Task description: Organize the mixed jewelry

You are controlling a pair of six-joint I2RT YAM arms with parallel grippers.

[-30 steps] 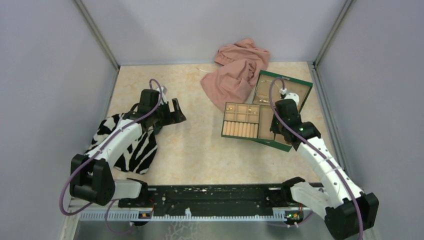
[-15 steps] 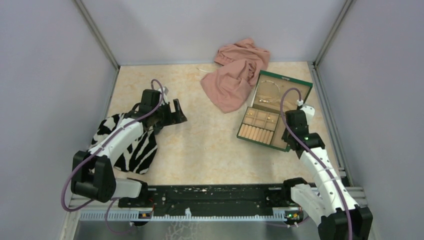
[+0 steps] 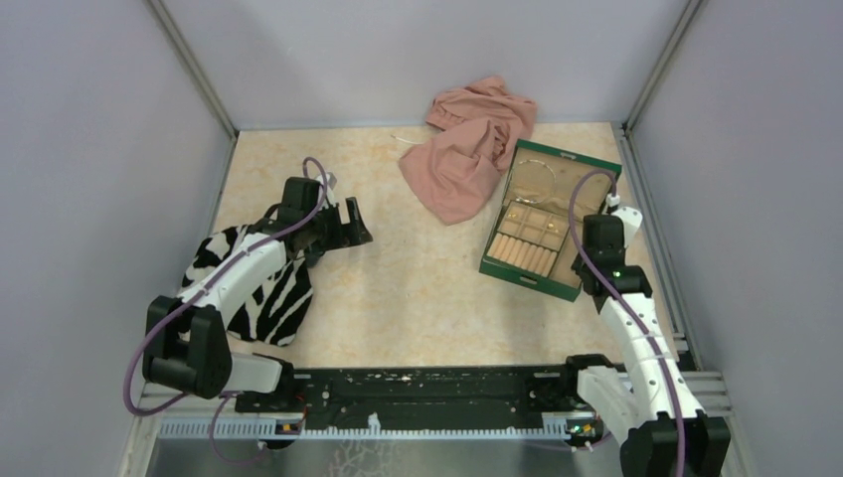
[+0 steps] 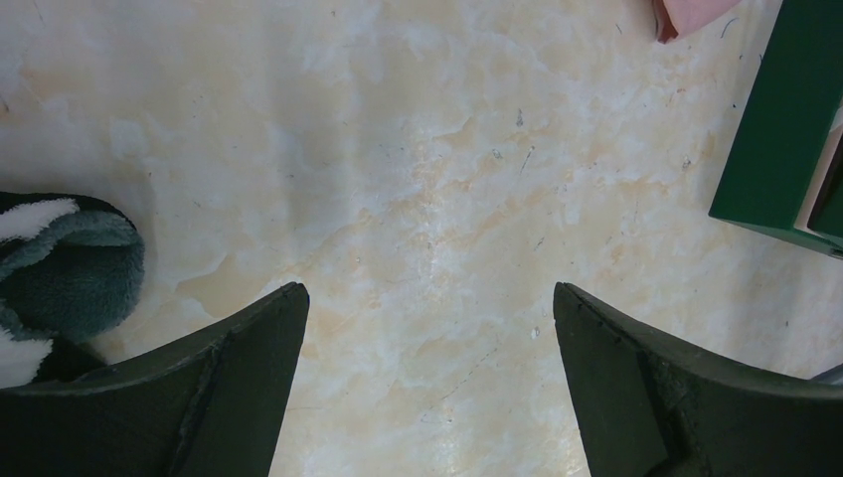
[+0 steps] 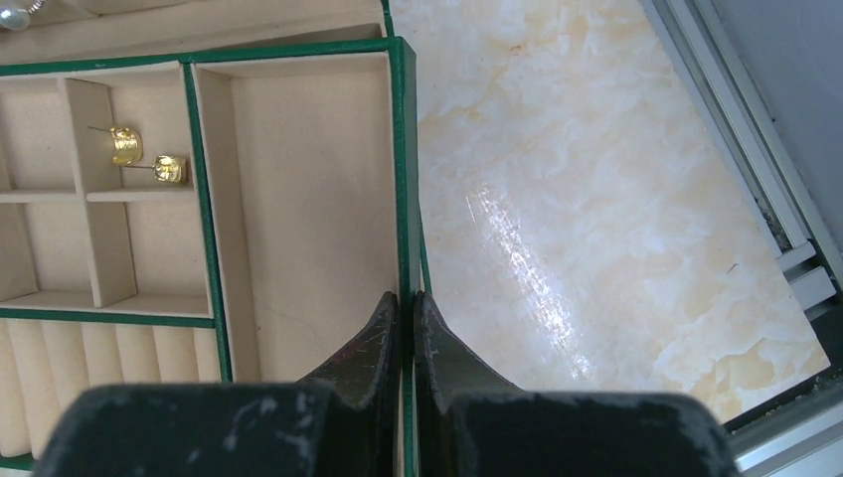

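The green wooden compartment box [image 3: 527, 243] stands open at the right, with its lid [image 3: 562, 177] laid back. A thin chain necklace [image 3: 535, 171] lies looped in the lid. Small gold pieces [image 5: 124, 144] sit in a small compartment, and a pale bead [image 5: 10, 15] shows at the top left corner of the right wrist view. My right gripper [image 5: 406, 298] is shut on the right wall of the box's tray, one finger inside and one outside; it also shows in the top view [image 3: 587, 256]. My left gripper [image 3: 353, 224] is open and empty over bare table [image 4: 427, 298].
A pink cloth [image 3: 467, 149] lies at the back, touching the box's far corner. A zebra-striped cloth [image 3: 253, 288] lies under my left arm. The metal frame rail [image 5: 756, 179] runs close to the right of the box. The box's green side shows in the left wrist view [image 4: 785, 129].
My right gripper has moved the green box's tray to the right and turned it, away from the table's middle. My left arm has not moved.
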